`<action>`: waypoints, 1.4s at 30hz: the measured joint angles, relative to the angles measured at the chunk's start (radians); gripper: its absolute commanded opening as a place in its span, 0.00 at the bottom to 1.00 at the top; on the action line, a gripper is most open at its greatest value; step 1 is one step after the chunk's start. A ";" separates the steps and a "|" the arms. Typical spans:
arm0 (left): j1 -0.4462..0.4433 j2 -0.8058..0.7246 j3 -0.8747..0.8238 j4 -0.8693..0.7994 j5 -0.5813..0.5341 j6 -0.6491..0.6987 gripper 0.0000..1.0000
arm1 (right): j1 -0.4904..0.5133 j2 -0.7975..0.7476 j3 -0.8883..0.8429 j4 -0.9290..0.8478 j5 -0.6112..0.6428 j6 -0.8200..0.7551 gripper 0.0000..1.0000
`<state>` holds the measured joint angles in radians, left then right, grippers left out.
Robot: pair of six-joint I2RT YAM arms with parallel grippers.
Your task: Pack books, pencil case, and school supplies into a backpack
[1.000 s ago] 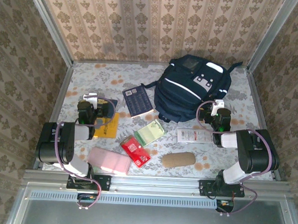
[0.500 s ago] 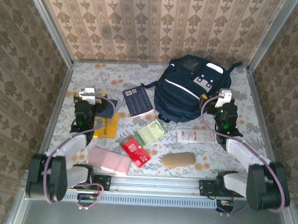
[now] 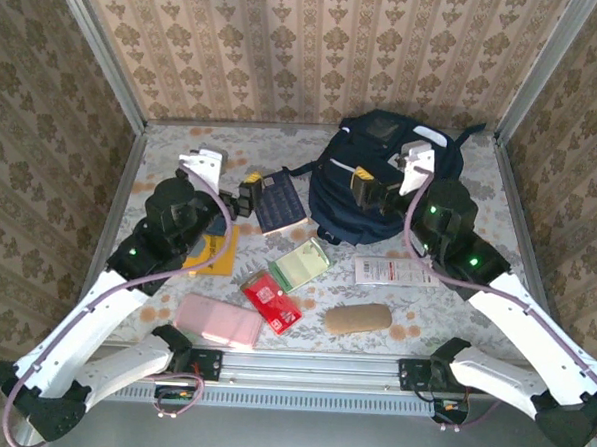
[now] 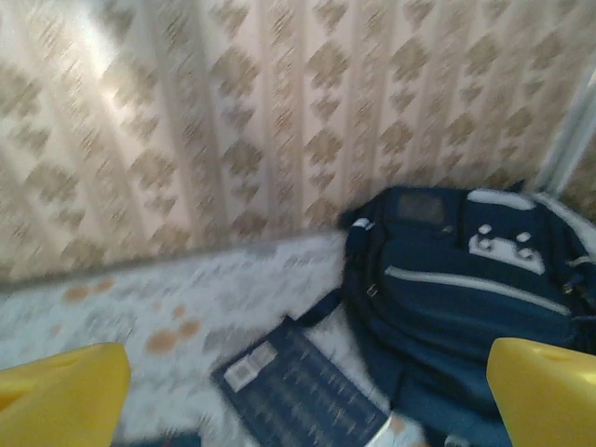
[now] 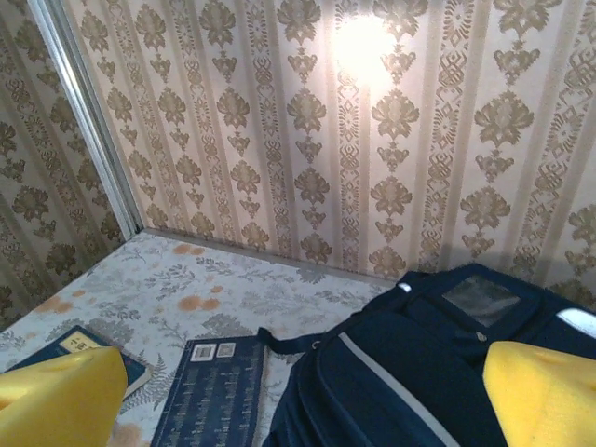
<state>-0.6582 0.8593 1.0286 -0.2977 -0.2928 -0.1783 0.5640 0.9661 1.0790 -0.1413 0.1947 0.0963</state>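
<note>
Noting both arms raised over the table (image 3: 208,144). The left gripper (image 3: 247,194) hangs beside the navy book (image 3: 279,205), its jaws wide apart and empty (yellow pads (image 4: 60,396) sit at opposite lower corners of its wrist view). The right gripper (image 3: 364,190) hovers over the left flank of the backpack (image 3: 383,148), spread just as wide and holding nothing.

We log the backpack just right of centre, near the back wall; whether its zip is open we cannot tell. The orange-yellow book (image 3: 218,251) lies partly under the left arm, and the blue book (image 5: 93,337) shows at the right wrist view's lower left. The pale green pad (image 3: 298,263), red packet (image 3: 271,299), white packet (image 3: 393,273) and tan pencil case (image 3: 361,318) all lie loose on the table, nearer than the backpack.
</note>
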 measured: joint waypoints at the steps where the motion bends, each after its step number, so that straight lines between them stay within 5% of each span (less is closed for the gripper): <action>1: 0.020 -0.004 0.011 -0.048 -0.001 -0.026 1.00 | -0.022 0.002 0.029 -0.048 -0.048 0.013 1.00; 11: 0.223 0.099 0.014 -0.273 0.239 -0.303 1.00 | -0.234 0.105 0.097 -0.241 -0.278 0.208 1.00; 21: 0.216 0.127 0.000 -0.328 0.533 -0.346 1.00 | -0.259 0.352 0.112 -0.138 -0.387 0.218 0.86; 28: 0.135 0.159 0.000 -0.377 0.590 -0.404 1.00 | -0.259 0.469 0.122 -0.089 -0.438 0.220 0.87; 42: 0.153 0.478 0.083 -0.230 0.668 -0.496 0.98 | -0.329 0.721 0.314 -0.119 -0.449 0.212 0.88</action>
<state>-0.5056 1.3373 1.1118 -0.5274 0.3752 -0.6746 0.2348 1.6875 1.3926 -0.2607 -0.2543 0.3088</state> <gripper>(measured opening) 0.984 0.879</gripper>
